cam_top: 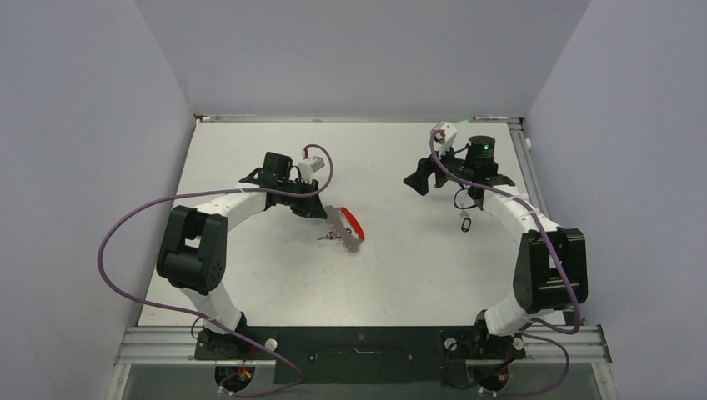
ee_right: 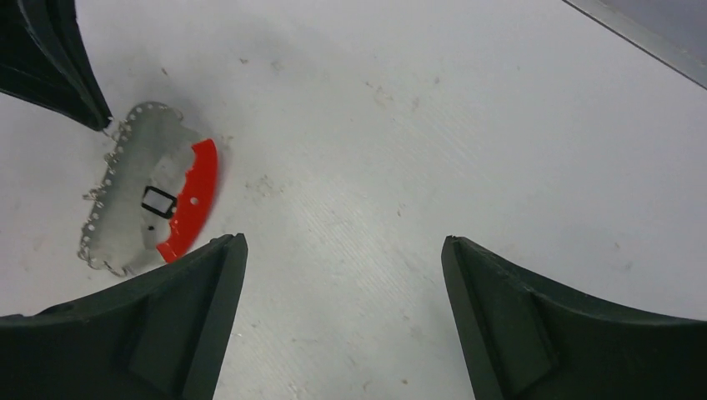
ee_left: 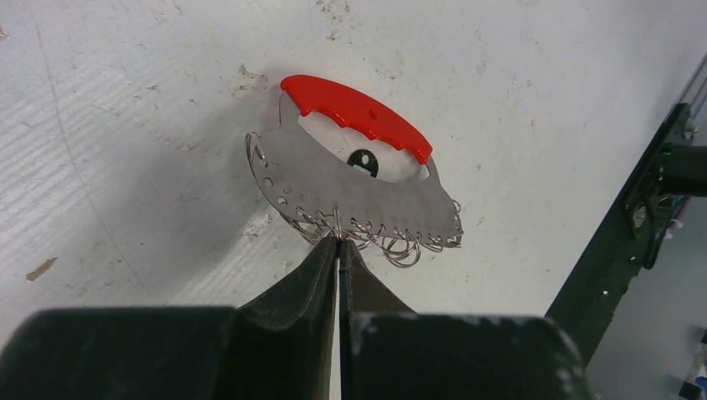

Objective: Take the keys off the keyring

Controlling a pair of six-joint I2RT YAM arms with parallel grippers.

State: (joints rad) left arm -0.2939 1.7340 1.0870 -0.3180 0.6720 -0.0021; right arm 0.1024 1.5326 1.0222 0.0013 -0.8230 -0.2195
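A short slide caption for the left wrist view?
Left gripper shut on a wire loop of the keyring.

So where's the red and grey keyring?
Near the middle of the top view, slightly left: the keyring sits at the tips of the left gripper, pinching its wire rings.

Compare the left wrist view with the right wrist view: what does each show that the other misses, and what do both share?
Only the left wrist: the dark green beam at the edge of the table. Only the right wrist: the right gripper, open above the table. Both: the grey-and-red keyring, with the left gripper's closed fingers at its edge.
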